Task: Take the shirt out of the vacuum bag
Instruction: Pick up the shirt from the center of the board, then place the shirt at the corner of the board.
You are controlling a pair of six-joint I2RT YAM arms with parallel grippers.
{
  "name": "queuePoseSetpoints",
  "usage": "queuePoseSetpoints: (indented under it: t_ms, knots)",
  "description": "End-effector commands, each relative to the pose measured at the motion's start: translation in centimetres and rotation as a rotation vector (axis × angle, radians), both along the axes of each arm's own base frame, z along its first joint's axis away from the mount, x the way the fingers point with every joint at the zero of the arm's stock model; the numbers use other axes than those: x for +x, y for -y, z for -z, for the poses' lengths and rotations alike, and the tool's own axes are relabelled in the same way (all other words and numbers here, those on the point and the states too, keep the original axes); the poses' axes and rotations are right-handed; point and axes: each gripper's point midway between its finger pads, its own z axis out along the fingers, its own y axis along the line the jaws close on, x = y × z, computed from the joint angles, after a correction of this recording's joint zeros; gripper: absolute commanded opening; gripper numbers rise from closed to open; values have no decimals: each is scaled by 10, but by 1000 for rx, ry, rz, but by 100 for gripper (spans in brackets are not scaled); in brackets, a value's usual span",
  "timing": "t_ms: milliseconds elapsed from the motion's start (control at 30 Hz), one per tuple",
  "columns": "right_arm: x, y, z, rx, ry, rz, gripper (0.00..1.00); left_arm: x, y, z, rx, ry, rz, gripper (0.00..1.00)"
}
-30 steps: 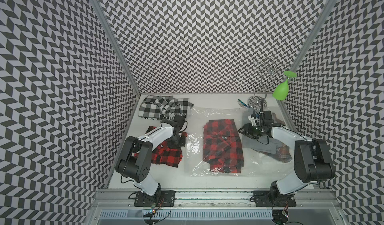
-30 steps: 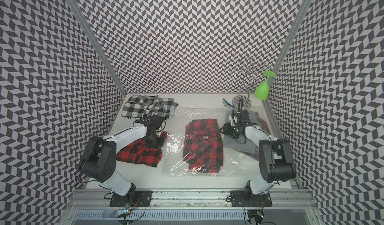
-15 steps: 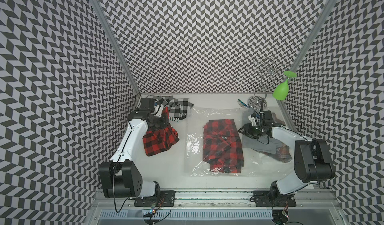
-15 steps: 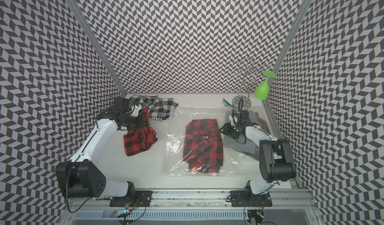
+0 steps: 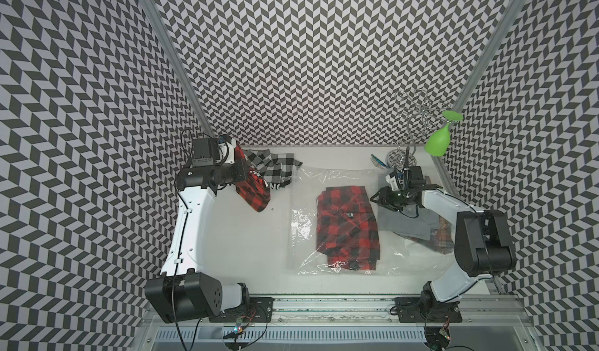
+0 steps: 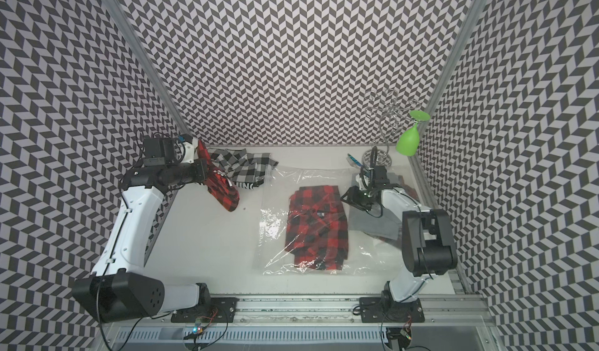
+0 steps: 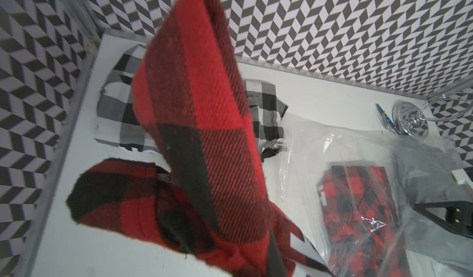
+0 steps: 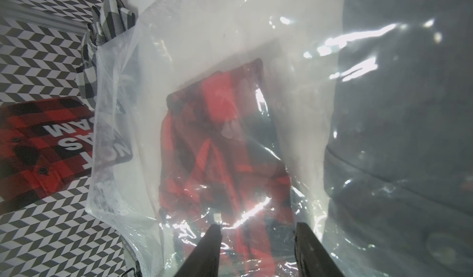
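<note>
A clear vacuum bag lies flat mid-table with a folded red-and-black plaid shirt inside it. My left gripper is raised at the back left, shut on a second red-and-black plaid shirt that hangs from it, clear of the bag. The cloth hides its fingertips. My right gripper stands open at the bagged shirt's far right corner, its fingers over the crinkled plastic. Nothing is between them.
A black-and-white check cloth lies at the back left, beside the bag's corner. Grey fabric and a plaid piece lie along the right side. A wire rack holds a green glass at the back right.
My left arm has lifted the red plaid shirt off the table left of the bag and carried it up toward the back left corner. The right arm has moved only slightly.
</note>
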Motion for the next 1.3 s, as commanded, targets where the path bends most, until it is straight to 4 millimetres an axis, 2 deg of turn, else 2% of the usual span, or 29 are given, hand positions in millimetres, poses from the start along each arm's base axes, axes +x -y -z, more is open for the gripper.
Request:
queuePoseSetpoints:
  t_ms: [0, 133, 267, 433, 633, 800, 967, 1100, 1167, 1267]
  knots:
    - [1, 12, 11, -82, -31, 19, 48, 8, -21, -47, 92, 159, -47, 0]
    - [-8, 25, 26, -147, -74, 53, 48, 18, -41, -76, 160, 213, -93, 0]
    - [-13, 25, 33, -145, -86, 51, 48, 37, -54, -83, 228, 203, -104, 0]
    - [-15, 22, 35, -135, -89, 37, 48, 69, -57, -70, 247, 158, -56, 0]
    - [-17, 19, 34, -115, -95, 23, 48, 96, -80, -58, 320, 103, -90, 0]
    - [-21, 17, 36, -107, -108, 18, 48, 101, -93, -55, 378, 84, -111, 0]
    - [-25, 12, 41, -91, -129, 3, 47, 101, -120, -52, 502, 41, -194, 0]
    - [-26, 9, 42, -86, -140, -7, 47, 111, -133, -54, 620, 39, -203, 0]
    - [-26, 7, 42, -82, -144, -12, 47, 121, -133, -56, 666, 57, -175, 0]
    - [-29, 6, 45, -81, -157, -18, 47, 144, -120, -52, 740, 95, -81, 0]
